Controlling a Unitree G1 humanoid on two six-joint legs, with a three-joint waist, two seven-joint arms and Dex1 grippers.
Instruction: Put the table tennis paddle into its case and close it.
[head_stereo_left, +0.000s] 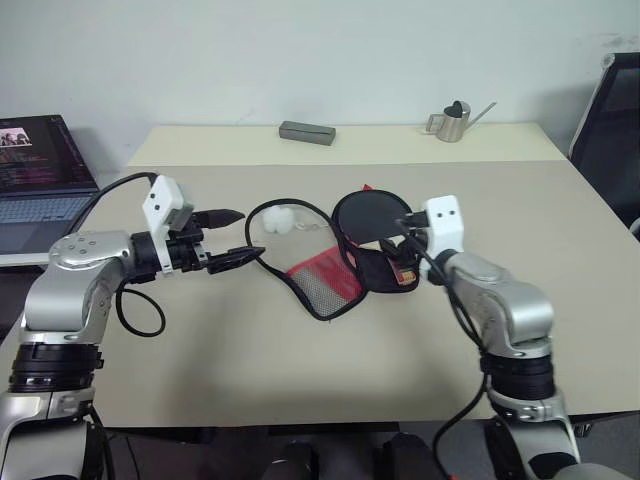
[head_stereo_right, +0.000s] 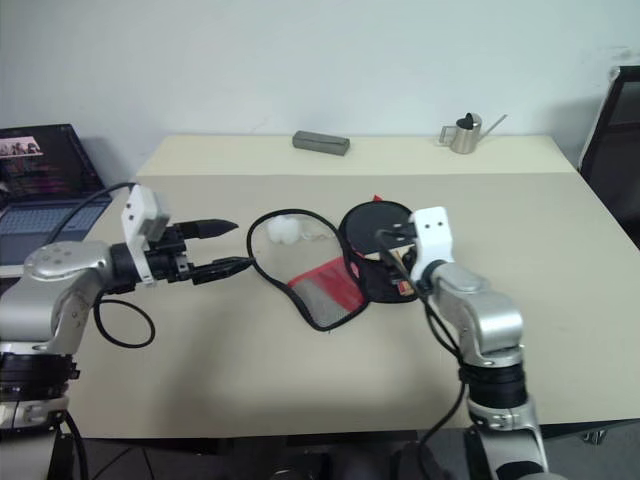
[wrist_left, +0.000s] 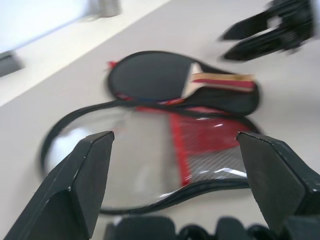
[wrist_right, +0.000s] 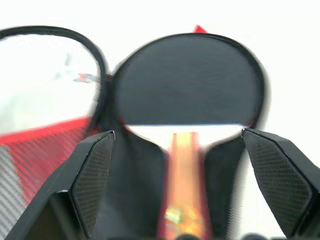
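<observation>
The left pincer (head_stereo_left: 228, 237) hangs spread and empty over the desk (head_stereo_left: 240, 340), near the case (head_stereo_left: 320, 275) lid's rim. That lid lies flopped open: soft, light fabric, best pinched at its stiffer piped edge. The table tennis paddle (head_stereo_left: 372, 215), rigid and flat, lies in the case's other half. The right pincer (head_stereo_right: 385, 245) is spread, empty, above the handle.
</observation>
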